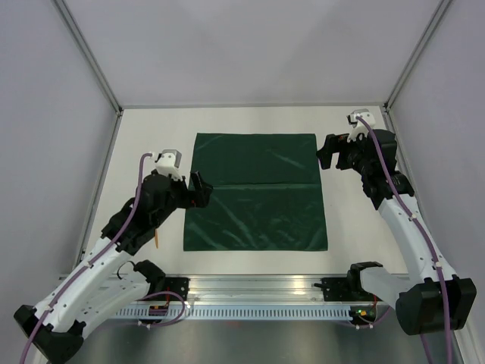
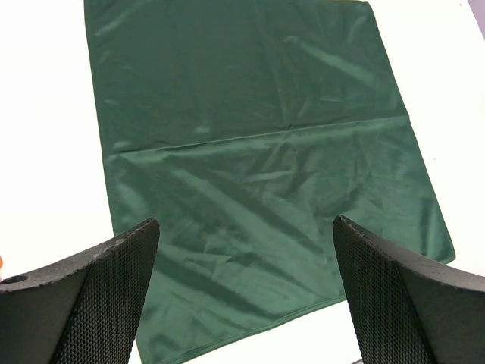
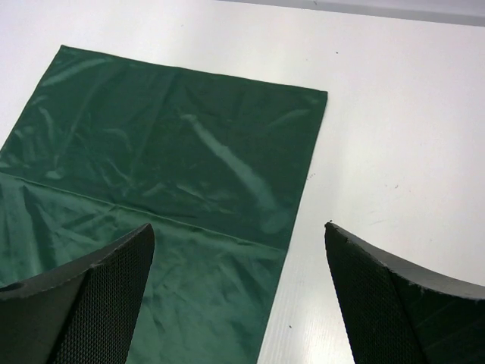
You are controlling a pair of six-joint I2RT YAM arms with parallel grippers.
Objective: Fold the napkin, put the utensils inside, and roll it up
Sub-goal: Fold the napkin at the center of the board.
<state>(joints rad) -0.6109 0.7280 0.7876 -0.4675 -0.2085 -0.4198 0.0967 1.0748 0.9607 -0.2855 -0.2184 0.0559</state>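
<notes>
Shows napkin (image 1: 256, 191) spread flat and unfolded in middle of table (image 1: 151, 136), crease running 9 to 3 o'clock. Finds left gripper (image 1: 201, 189) by its 9 o'clock edge and right gripper (image 1: 324, 152) off its 2 o'clock corner, jaws of both released wide, grasping nothing. Spots utensils (image 1: 156, 240), an orange sliver, at napkin's 8 o'clock, partly hidden under left arm (image 1: 114, 235).
</notes>
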